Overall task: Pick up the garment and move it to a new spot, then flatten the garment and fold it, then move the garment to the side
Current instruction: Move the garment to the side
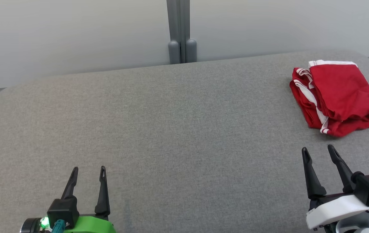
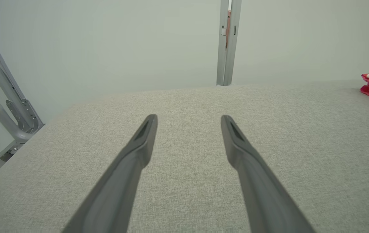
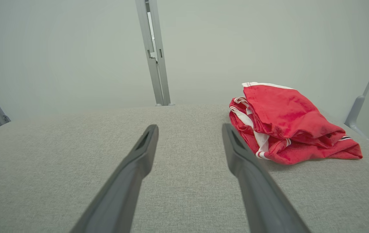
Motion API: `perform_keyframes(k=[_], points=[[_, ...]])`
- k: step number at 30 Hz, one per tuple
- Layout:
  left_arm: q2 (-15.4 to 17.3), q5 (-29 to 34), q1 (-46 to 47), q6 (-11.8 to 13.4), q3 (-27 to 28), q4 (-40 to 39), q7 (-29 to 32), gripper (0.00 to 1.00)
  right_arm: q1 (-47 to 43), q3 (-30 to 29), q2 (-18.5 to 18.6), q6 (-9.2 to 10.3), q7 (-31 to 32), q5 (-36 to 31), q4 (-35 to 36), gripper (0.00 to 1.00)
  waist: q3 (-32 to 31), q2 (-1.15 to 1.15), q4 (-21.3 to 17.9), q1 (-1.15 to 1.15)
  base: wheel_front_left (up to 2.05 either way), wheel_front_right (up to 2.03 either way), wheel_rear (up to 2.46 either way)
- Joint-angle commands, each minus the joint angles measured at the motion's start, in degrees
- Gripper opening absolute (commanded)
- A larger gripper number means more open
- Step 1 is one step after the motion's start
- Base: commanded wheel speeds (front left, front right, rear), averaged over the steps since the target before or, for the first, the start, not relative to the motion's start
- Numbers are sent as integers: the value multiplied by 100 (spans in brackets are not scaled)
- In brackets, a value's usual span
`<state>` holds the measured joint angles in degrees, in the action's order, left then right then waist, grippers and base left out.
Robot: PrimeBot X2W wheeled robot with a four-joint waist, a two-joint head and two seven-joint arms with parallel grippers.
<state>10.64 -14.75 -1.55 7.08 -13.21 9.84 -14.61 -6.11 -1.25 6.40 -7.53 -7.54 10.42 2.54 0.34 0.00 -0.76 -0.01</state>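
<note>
The red garment [image 1: 342,94] is folded at the far right of the grey tabletop [image 1: 171,129], just beyond the right tool [image 1: 318,149] and untouched. That tool and the left tool [image 1: 89,168] are held wide and empty.

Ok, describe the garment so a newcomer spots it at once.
Start at the wide grey table. Go to its far right corner, beyond the right gripper. There lies a folded garment, bright red with white trim against the plain grey.
</note>
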Motion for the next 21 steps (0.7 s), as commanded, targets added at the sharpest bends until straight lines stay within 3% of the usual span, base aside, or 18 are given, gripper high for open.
perform_keyframes(k=[1,21], points=[[50,-54,-97,-2,-5,16,36,100,-110,-1,-13,10,41,-29,79,100,-162,0,129,1,0,0,0],[126,-108,-27,55,-49,163,20,100,-239,3,-62,10,291,-37,391,100,-146,0,134,1,0,0,0]])
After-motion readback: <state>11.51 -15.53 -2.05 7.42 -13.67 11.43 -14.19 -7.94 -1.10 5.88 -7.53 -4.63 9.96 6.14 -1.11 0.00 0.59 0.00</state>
